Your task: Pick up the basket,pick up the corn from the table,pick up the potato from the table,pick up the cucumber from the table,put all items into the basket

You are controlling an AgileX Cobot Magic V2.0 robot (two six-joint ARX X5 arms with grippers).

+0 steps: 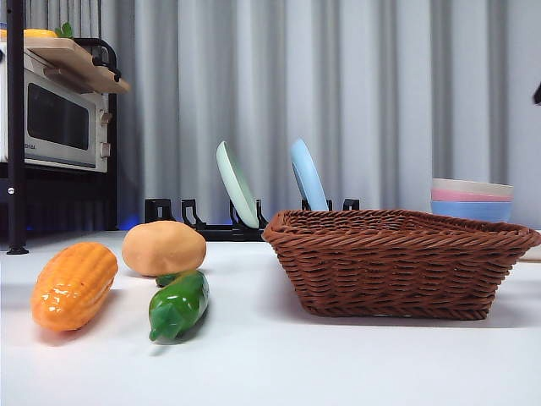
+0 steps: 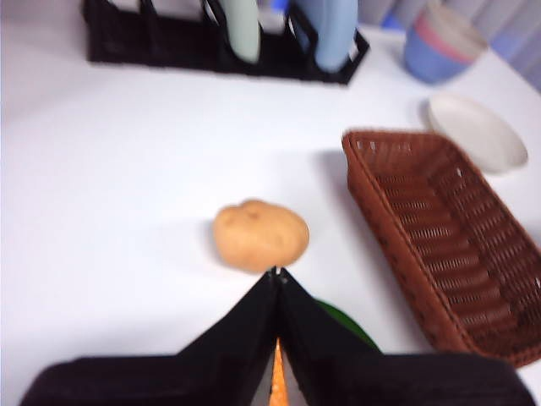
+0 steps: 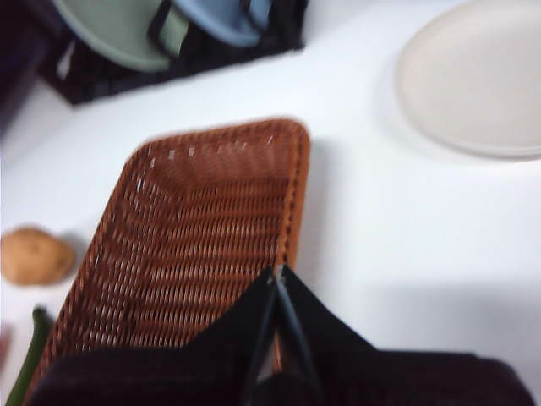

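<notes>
- In the left wrist view the left claw [image 2: 277,272] covers most of the cucumber [image 2: 342,320]; only a green edge shows.
- The corn [image 2: 277,381] appears there as an orange sliver in the slit between the closed jaws.
- The basket [image 2: 439,245] is cut by that picture's edge.
- In the right wrist view the right claw [image 3: 277,272] hides part of the basket's rim, and the whole picture is blurred.
- The cucumber and the potato [image 3: 32,255] are cut by the edge there.
- From the front, the basket's inside is hidden behind its wall.
</notes>
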